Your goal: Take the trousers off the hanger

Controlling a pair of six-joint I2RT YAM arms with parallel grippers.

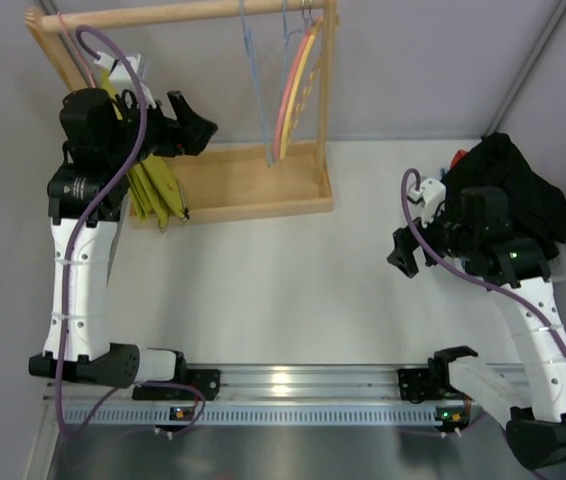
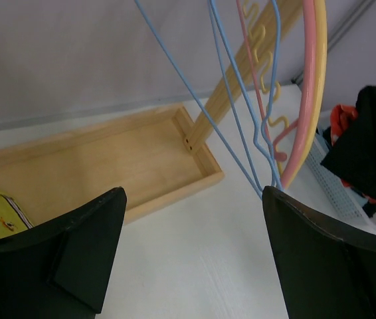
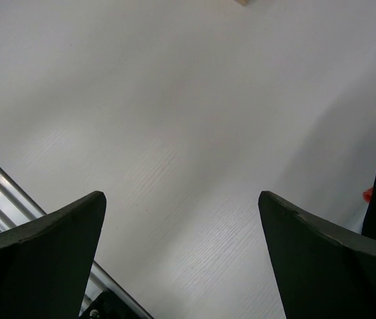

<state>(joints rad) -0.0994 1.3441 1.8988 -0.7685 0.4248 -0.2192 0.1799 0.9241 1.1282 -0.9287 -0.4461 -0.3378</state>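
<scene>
The left end effector (image 2: 191,206) gapes wide and empty by the rack (image 1: 253,190); the right end effector (image 3: 181,199) does likewise, over the surface (image 1: 283,290). The trousers (image 1: 155,190) hang at the rack's left end, partly behind the left arm (image 1: 78,260).

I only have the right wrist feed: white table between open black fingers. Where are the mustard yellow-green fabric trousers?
Observer: The trousers hang at the left end of the wooden rack, partly hidden by the left arm.
Operator: Does the left gripper hold them?
Observer: No. The left gripper is open with nothing between its fingers, facing the thin blue wire hangers.
Operator: What's the dark edge on my right?
Observer: A black clothing heap, lying close beside the right arm.
</scene>
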